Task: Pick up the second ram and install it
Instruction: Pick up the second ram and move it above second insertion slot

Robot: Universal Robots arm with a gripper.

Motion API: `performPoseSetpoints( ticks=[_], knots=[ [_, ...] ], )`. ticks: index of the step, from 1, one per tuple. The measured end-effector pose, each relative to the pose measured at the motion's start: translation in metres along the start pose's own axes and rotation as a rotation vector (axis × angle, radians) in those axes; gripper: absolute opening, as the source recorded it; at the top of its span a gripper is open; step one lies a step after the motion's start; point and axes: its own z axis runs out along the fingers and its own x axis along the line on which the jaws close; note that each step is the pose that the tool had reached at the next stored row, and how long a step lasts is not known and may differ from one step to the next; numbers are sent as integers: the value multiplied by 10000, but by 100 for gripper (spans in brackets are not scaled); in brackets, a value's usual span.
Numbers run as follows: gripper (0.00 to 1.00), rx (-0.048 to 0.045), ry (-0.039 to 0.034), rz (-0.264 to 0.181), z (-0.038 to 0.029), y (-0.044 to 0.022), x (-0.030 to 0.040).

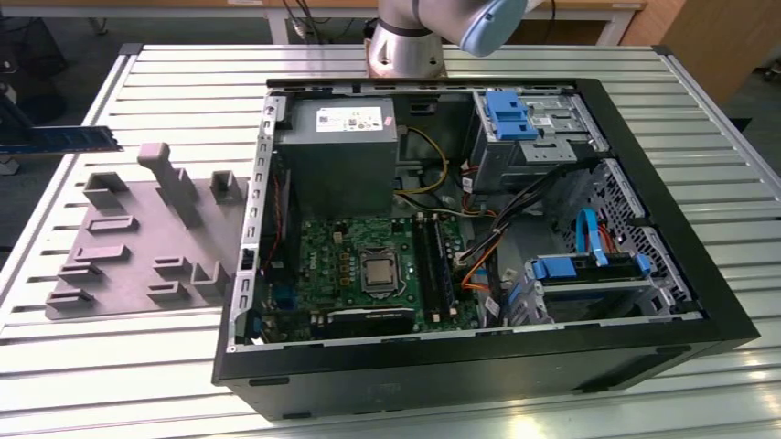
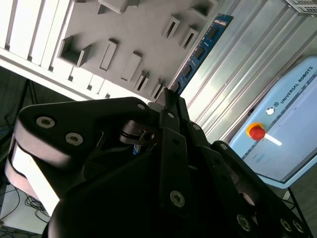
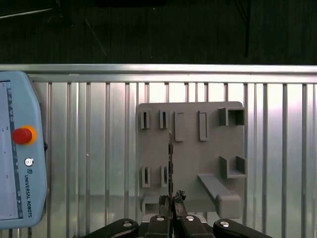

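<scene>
One thin blue-green stick with dark chips, the second ram (image 1: 71, 139), is pinched at one end by the hand (image 3: 172, 200), which is closed tight on it with no gap showing. In the first wrist view the stick is seen edge-on, a thin line reaching out from the fingertips across a grey slotted tray (image 3: 198, 148). In the second wrist view its flat blue face runs away from the hand, with the same tray behind it. In the exterior view the stick hangs level at the exterior view's left, over the edge of the ribbed metal worktop (image 1: 159, 82), near the far corner of the tray and well apart from the open computer case (image 1: 488, 375). Inside the case lies the green main board (image 1: 354, 261), with long black slots (image 1: 433, 265) beside the processor. A light-blue control tablet (image 3: 20, 173) with a red button (image 3: 22, 135) sits near the tray. The arm's base (image 1: 403, 46) stands behind the case
</scene>
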Motion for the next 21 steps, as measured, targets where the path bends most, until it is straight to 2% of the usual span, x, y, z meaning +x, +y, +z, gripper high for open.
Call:
performPoseSetpoints(
  ticks=[21],
  knots=[
    [14, 0, 0, 0, 2, -149, -1]
  ],
)
